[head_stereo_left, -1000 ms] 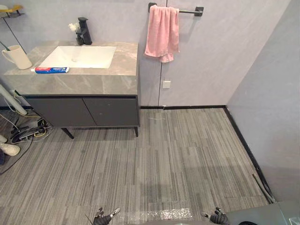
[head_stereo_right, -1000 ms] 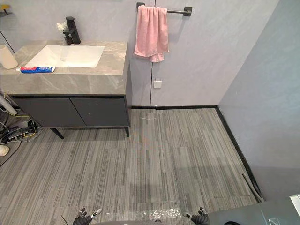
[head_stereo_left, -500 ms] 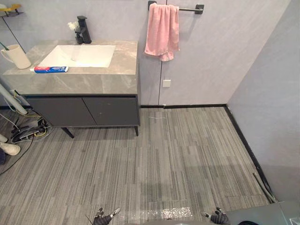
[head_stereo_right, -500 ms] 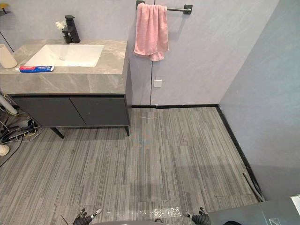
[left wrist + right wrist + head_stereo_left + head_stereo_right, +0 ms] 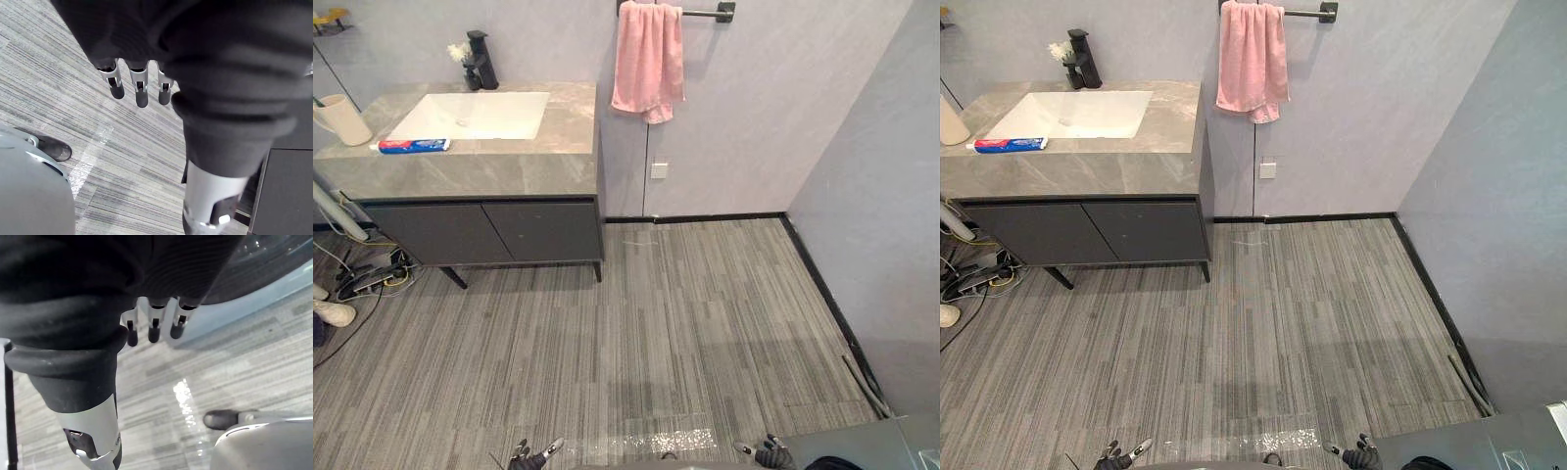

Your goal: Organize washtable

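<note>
The washtable (image 5: 509, 171) stands at the far left against the wall, with a grey marble top over dark cabinet doors. Set in it is a white sink (image 5: 470, 116) with a black faucet (image 5: 480, 61) behind. A red and blue toothpaste tube (image 5: 409, 146) lies flat on the top, in front of the sink's left corner. Left of it stands a cream mug (image 5: 340, 117) with a toothbrush in it. A pink towel (image 5: 647, 59) hangs from a black bar on the wall. My left hand (image 5: 530, 456) and right hand (image 5: 768, 453) hang low over the floor, far from the washtable, fingers (image 5: 139, 85) relaxed and holding nothing.
Cables and a power strip (image 5: 372, 279) lie on the floor by the cabinet's left leg, next to a white shoe (image 5: 331, 312). A grey wall closes the right side with a black baseboard (image 5: 822, 294). A wall socket (image 5: 658, 170) sits below the towel. Striped grey floor lies between me and the washtable.
The whole picture has shifted slightly, so the camera moved. The things on the washtable and both hands are as before.
</note>
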